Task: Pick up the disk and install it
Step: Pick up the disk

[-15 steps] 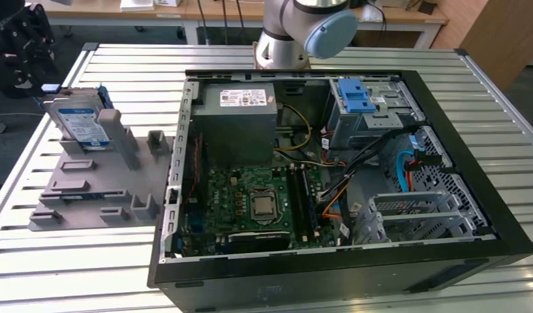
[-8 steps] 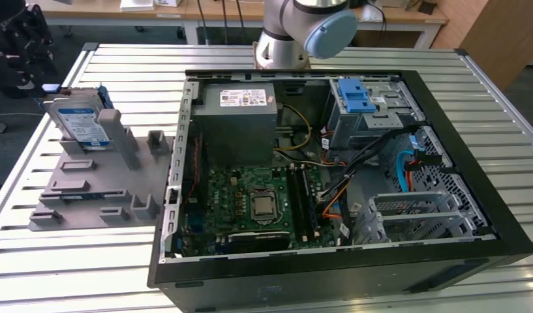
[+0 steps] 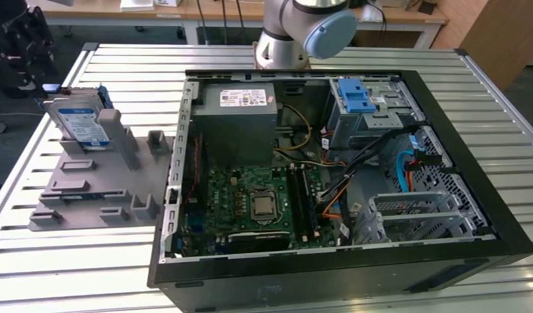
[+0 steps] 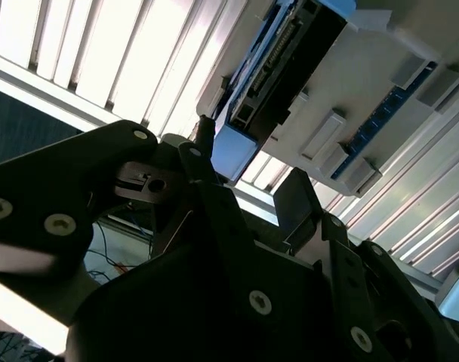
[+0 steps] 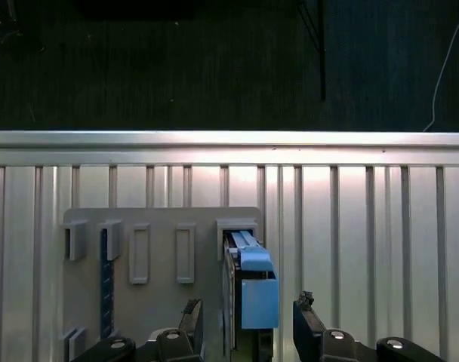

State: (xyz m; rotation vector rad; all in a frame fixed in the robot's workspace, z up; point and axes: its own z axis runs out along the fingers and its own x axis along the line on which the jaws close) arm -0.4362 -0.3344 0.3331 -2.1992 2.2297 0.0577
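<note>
The disk (image 3: 81,125) stands on edge in a holder (image 3: 85,195).

Counter (image 3: 75,274): slatted silver metal.
Grey holder plate (image 3: 92,189): flat on the counter, near its edge at the exterior view's left.
Open computer case (image 3: 336,274): on its side mid-counter, just beside the plate.
Arm base (image 3: 279,55): far edge.

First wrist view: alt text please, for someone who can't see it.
The disk, with blue side rails, stands on edge in a slot of a grey fixture plate on a slatted metal table. The gripper straddles it, jaws open, not touching.
</note>
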